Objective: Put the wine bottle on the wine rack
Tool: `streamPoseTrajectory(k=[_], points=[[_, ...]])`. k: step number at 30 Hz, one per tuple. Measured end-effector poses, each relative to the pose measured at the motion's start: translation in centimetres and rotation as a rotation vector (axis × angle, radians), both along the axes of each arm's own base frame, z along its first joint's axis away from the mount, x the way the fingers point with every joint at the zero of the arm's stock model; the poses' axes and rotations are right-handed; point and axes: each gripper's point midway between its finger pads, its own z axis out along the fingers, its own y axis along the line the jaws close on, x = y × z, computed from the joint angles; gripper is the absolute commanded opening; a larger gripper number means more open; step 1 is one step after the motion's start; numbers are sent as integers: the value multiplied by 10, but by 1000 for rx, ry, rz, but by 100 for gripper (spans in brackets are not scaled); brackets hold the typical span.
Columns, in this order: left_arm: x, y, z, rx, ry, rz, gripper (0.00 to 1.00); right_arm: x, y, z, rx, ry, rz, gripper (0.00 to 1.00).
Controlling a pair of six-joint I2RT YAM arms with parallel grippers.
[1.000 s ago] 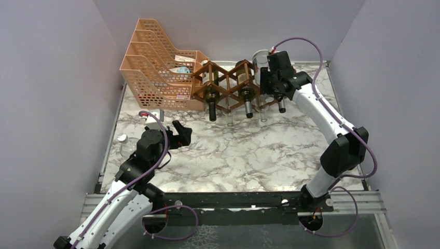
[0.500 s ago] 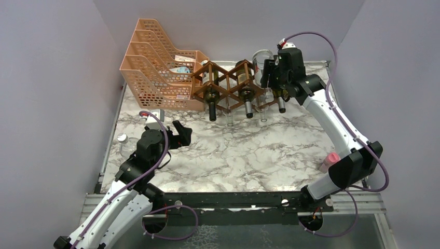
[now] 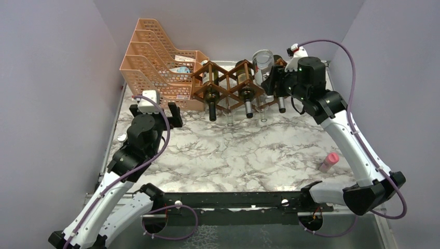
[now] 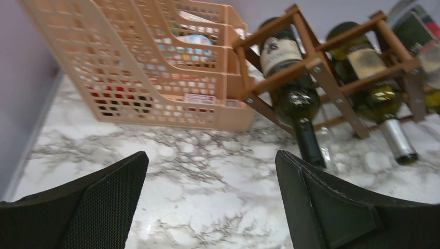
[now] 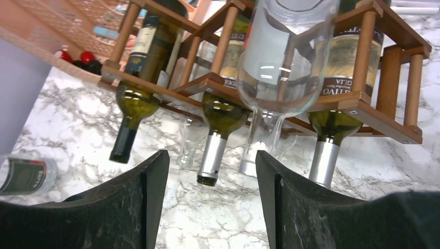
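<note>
The reddish-brown wine rack (image 3: 228, 88) stands at the back of the table and holds several bottles. A clear wine bottle (image 3: 262, 61) lies on its upper right slot, neck pointing down; it also shows in the right wrist view (image 5: 288, 57). My right gripper (image 3: 273, 85) is open and empty just right of that bottle, and its fingers (image 5: 150, 197) are apart from the rack (image 5: 366, 111). My left gripper (image 3: 154, 114) is open and empty at the left, facing the rack (image 4: 311, 65) from a distance.
A peach-orange file tray (image 3: 150, 67) stands left of the rack. Green bottles (image 5: 137, 98) hang neck-down from the rack. A clear labelled bottle (image 5: 23, 176) stands on the marble at the left. A small pink-capped bottle (image 3: 328, 162) stands at the right.
My right gripper has risen beside the clear bottle, which stays on the rack, and its elbow has swung right. My left gripper has risen and turned toward the tray.
</note>
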Motion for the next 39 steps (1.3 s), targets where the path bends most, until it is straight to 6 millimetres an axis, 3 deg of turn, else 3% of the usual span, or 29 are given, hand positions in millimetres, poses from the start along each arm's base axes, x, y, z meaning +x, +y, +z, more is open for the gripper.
streamPoseTrajectory(k=[5,11,19,27,36,39], points=[[17,28,22,135,-10,168,99,-20,4,12,37,-45,66,65],[20,63,18,254,30,353,99,-38,6,17,66,-68,117,65],[12,119,20,256,46,600,99,-54,7,13,81,-67,158,65],[-10,164,-10,214,119,785,93,-76,2,25,108,-111,186,65],[-25,171,-52,140,197,833,78,-84,2,32,120,-132,204,65],[-27,175,-53,105,190,865,71,-86,1,33,120,-134,203,65]])
